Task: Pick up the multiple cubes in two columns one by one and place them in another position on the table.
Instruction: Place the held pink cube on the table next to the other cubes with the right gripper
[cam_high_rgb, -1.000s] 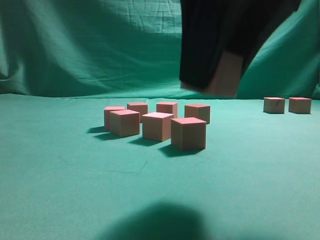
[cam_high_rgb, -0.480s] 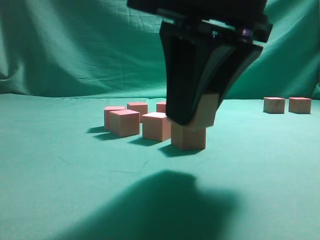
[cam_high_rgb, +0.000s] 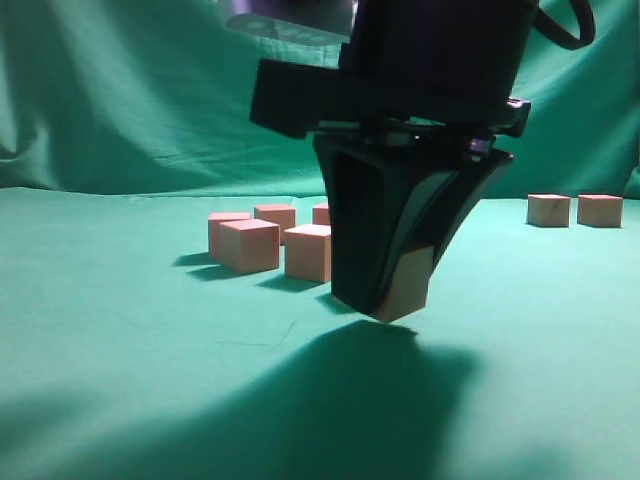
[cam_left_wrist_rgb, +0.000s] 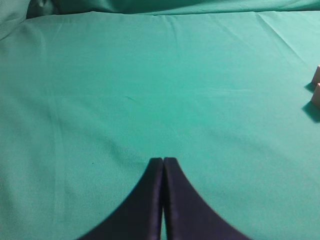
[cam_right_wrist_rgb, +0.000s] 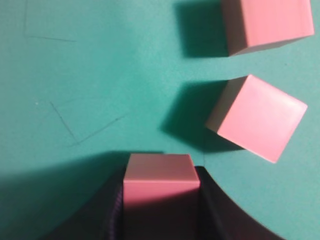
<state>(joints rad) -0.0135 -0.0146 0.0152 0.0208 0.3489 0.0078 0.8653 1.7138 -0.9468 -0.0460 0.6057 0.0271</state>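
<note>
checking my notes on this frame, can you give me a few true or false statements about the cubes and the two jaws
1. The right gripper holds a cube between its jaws. True.
2. The left gripper stands wide open. False: its jaws are closed together over bare cloth.
3. Two cubes sit apart at the far right of the table. True.
4. The held cube rests stacked on another cube. False: it hangs tilted just above the cloth, with nothing under it.
5. The left gripper carries a cube. False: it holds nothing.
</note>
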